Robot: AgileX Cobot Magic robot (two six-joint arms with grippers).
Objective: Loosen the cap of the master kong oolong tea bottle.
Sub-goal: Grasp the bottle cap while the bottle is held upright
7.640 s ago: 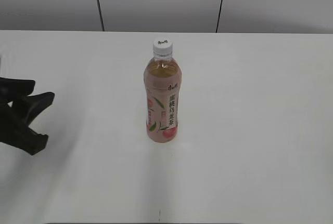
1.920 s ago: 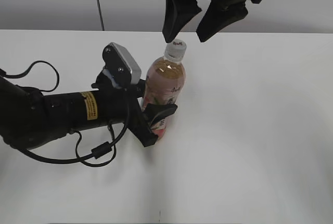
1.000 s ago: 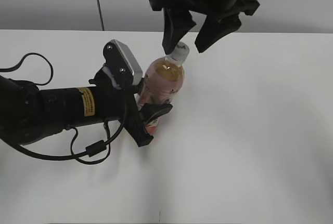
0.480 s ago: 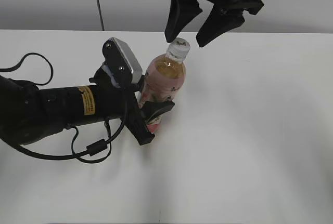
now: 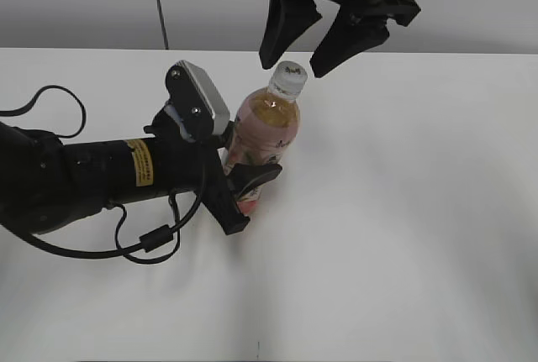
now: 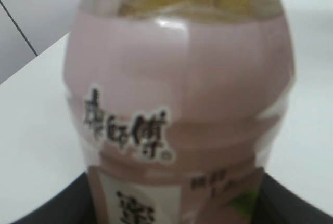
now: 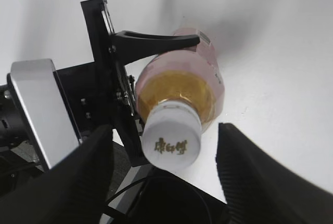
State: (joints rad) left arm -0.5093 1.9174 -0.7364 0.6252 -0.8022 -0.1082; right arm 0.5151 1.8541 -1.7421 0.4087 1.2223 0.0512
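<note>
The master kong oolong tea bottle [image 5: 262, 139], amber tea with a pink label, stands tilted to the right on the white table. My left gripper [image 5: 244, 190] is shut on its lower body; the left wrist view shows the label [image 6: 177, 109] filling the frame between the dark jaws. The white cap [image 5: 288, 79] with a small mark on top is on the bottle. My right gripper [image 5: 296, 49] hangs open just above the cap, one finger on each side, not touching. In the right wrist view the cap [image 7: 171, 138] sits between the open fingers [image 7: 166, 177].
The white table [image 5: 420, 211] spreads to the right and front of the bottle. A grey panelled wall [image 5: 101, 1] runs along the far edge. The left arm's black body and cables [image 5: 92, 181] lie across the table's left side.
The left gripper came in and closed on the bottle, which now leans to the right. The right gripper's open fingers rose slightly from around the cap to just above it.
</note>
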